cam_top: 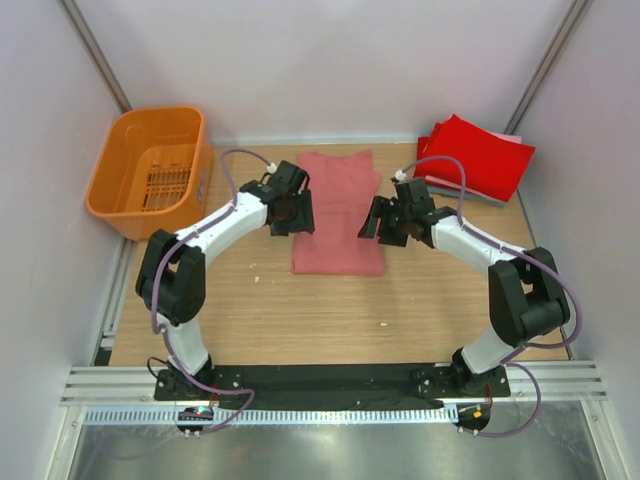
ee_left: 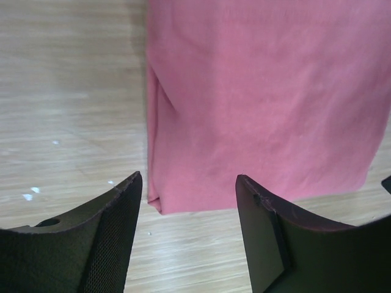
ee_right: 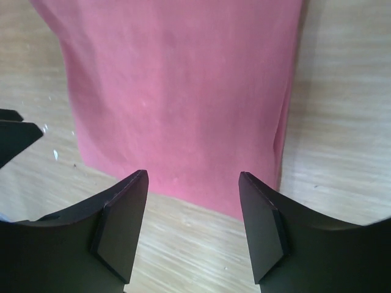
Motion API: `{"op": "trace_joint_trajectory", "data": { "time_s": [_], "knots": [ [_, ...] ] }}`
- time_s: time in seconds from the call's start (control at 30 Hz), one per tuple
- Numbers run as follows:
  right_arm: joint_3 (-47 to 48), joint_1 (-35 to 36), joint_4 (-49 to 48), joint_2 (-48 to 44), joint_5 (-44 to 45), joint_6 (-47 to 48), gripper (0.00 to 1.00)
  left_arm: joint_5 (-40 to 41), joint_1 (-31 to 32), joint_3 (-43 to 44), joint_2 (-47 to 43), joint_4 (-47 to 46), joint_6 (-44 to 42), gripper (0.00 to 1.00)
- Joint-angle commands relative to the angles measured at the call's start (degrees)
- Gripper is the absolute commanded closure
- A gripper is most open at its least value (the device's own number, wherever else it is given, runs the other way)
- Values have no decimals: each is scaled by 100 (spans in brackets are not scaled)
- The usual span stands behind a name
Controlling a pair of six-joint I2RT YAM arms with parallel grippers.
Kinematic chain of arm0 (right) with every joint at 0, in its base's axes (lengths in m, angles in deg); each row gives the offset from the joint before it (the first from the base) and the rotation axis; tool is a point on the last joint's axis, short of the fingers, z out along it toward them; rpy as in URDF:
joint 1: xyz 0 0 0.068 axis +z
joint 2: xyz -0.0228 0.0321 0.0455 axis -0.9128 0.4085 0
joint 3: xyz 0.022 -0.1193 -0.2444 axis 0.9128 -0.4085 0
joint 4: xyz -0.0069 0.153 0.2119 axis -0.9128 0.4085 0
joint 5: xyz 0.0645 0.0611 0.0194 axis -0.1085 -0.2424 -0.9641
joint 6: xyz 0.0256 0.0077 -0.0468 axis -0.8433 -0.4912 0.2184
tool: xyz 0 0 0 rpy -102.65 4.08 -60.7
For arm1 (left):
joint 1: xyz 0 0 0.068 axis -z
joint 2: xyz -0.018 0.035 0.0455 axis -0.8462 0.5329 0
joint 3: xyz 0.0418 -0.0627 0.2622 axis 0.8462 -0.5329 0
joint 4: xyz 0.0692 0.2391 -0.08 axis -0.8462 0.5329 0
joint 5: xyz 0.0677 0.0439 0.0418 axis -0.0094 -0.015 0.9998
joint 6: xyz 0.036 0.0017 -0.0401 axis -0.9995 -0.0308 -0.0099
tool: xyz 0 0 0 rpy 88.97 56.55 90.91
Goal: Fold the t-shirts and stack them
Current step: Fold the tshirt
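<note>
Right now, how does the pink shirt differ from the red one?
The pink shirt lies in the middle, squared up; the red shirt sits askew in the far right corner. The pink shirt lies alone; the red shirt tops paler folded cloth. Both are folded, neither held.

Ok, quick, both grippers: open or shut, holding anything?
Left gripper: open, holding nothing, by one side of the folded pink t-shirt.
Right gripper: open, holding nothing, by the shirt's other side.
</note>
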Motion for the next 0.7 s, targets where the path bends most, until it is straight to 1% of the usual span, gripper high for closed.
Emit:
{"op": "trace_joint_trajectory", "data": {
  "time_s": [0.0, 0.13, 0.17, 0.23, 0.4, 0.5, 0.57, 0.63, 0.67],
  "knots": [
    [-414, 45, -754, -104, -765, -252, 33, -410, 245, -375, -69, -628, 116, 37],
    [-1072, 45, -877, -227, -607, -252, 35, -436, 369, -1200, -235, -1094, 327, 37],
    [-1179, 45, -939, -245, -572, -235, 35, -601, 369, -1315, -253, -1164, 371, 37],
    [-1311, 45, -974, -228, -493, -200, 35, -585, 369, -1544, -280, -1314, 450, 38],
    [-1479, 45, -1018, -122, -379, -112, 35, -682, 369, -1703, -403, -1560, 521, 39],
    [-1479, 45, -931, -70, -299, -103, 35, -595, 378, -1624, -342, -1369, 521, 39],
    [-1496, 36, -747, -104, -107, -77, 36, -507, 378, -1632, -271, -1245, 513, 40],
    [-1531, 45, -475, -148, 131, -68, 36, -269, 378, -1834, -271, -1218, 530, 40],
    [-1558, 45, -352, -175, 384, -51, 36, -243, 378, -1896, -271, -1218, 521, 40]
  ]
}}
